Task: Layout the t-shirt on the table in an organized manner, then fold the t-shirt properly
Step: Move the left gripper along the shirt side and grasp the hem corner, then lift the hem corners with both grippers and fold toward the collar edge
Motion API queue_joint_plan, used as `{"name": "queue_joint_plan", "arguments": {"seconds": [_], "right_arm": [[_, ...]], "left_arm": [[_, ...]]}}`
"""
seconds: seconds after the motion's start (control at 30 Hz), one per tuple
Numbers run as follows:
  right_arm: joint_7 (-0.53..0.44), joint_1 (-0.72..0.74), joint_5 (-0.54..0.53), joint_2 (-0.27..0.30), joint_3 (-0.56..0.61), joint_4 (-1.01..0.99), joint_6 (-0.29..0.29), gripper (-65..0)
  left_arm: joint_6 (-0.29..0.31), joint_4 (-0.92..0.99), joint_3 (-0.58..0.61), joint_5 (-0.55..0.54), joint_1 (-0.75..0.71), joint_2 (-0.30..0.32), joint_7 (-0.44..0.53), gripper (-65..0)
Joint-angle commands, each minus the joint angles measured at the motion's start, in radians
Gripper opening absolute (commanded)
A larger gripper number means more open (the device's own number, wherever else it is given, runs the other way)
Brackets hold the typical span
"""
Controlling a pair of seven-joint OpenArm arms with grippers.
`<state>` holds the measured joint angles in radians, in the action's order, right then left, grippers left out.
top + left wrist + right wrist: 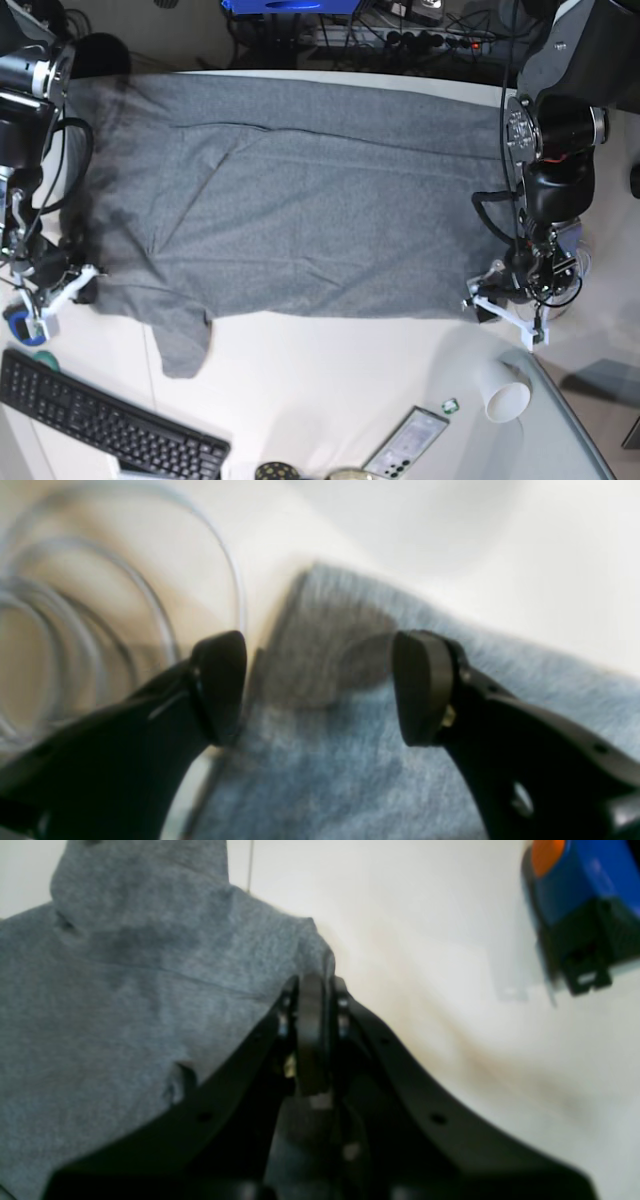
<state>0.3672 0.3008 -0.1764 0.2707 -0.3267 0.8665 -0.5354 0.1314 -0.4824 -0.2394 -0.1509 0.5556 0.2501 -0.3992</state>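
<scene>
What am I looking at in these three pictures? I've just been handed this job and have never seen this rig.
It is a robot with two arms working at a big white tabletop. The base view looks down from above; the other two come from cameras on each wrist, looking along the fingers.

A large heather-grey knit t-shirt lies spread across the table. Near the front edge are a black keyboard, a white paper cup lying on its side and a phone-like device.

The right gripper, on the left of the base view, is shut on a corner of the t-shirt: its wrist view shows grey cloth pinched between the closed fingers. The left gripper, on the right of the base view, is open, its fingers standing apart over the shirt's edge, holding nothing.
</scene>
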Motion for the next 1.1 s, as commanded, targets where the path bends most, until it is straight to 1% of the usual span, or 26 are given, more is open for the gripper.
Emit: {"name": "queue_joint_plan", "arguments": {"seconds": [0.0,0.07,0.13,0.3,0.4,0.53,0.63,0.67,0.7,0.73,0.77,0.83,0.87,0.9,0.97,1.0,1.07], "right_arm": [[-0.010,0.019,-0.013,0.012,-0.002,0.027,-0.009,-62.9],[-0.001,0.018,-0.015,0.012,-0.004,0.038,-0.009,-62.9],[0.000,0.016,-0.015,0.011,-0.004,0.043,-0.009,-62.9],[0.000,0.016,-0.015,0.009,-0.004,0.041,-0.009,-62.9],[0.000,0.016,-0.015,0.009,-0.004,0.041,-0.009,-62.9],[0.000,0.016,-0.015,0.009,-0.004,0.041,-0.009,-62.9],[0.000,0.016,-0.015,0.009,-0.004,0.041,-0.009,-62.9],[0.000,0.016,-0.015,0.009,-0.004,0.041,-0.009,-62.9],[0.000,0.016,-0.015,0.009,-0.004,0.041,-0.009,-62.9],[0.000,0.016,-0.015,0.009,-0.004,0.041,-0.009,-62.9],[0.000,0.016,-0.015,0.009,-0.004,0.041,-0.009,-62.9],[0.000,0.016,-0.015,0.009,-0.004,0.041,-0.009,-62.9],[0.000,0.016,-0.015,0.009,-0.004,0.041,-0.009,-62.9],[0.000,0.016,-0.015,0.009,-0.004,0.041,-0.009,-62.9],[0.000,0.016,-0.015,0.009,-0.004,0.041,-0.009,-62.9],[0.000,0.016,-0.015,0.009,-0.004,0.041,-0.009,-62.9],[-0.001,0.016,-0.015,0.009,-0.004,0.041,-0.009,-62.9]], "left_arm": [[-0.002,0.007,-0.002,0.003,0.045,0.016,0.046,-21.6],[-0.005,0.047,0.002,0.003,0.059,0.016,0.082,-21.6],[-0.005,0.058,0.004,0.003,0.060,0.016,0.099,-21.6],[-0.006,0.061,0.008,0.004,0.050,0.016,0.099,-21.6],[-0.006,0.101,0.008,0.004,0.040,0.016,0.101,-21.6],[-0.006,0.141,0.008,0.004,0.034,0.018,0.141,-21.7],[-0.006,0.150,0.008,0.006,0.033,0.019,0.145,-22.1],[-0.006,0.149,0.008,0.006,0.033,0.016,0.145,-23.5],[-0.006,0.149,0.008,0.006,0.031,0.016,0.145,-27.8],[-0.006,0.147,0.008,0.006,0.030,0.016,0.145,-34.4],[-0.006,0.135,0.008,0.006,0.028,0.015,0.145,-42.6],[-0.006,0.106,0.008,0.006,0.027,0.015,0.145,-56.9],[-0.006,0.098,0.008,0.006,0.027,0.015,0.144,-63.4],[-0.006,0.087,0.008,0.006,0.027,0.015,0.144,-65.0],[-0.006,0.061,0.008,0.004,0.027,0.015,0.135,-65.0],[-0.006,0.038,0.008,0.004,0.027,0.016,0.110,-65.0],[-0.005,-0.039,0.008,0.001,0.019,0.016,0.029,-65.0]]}}
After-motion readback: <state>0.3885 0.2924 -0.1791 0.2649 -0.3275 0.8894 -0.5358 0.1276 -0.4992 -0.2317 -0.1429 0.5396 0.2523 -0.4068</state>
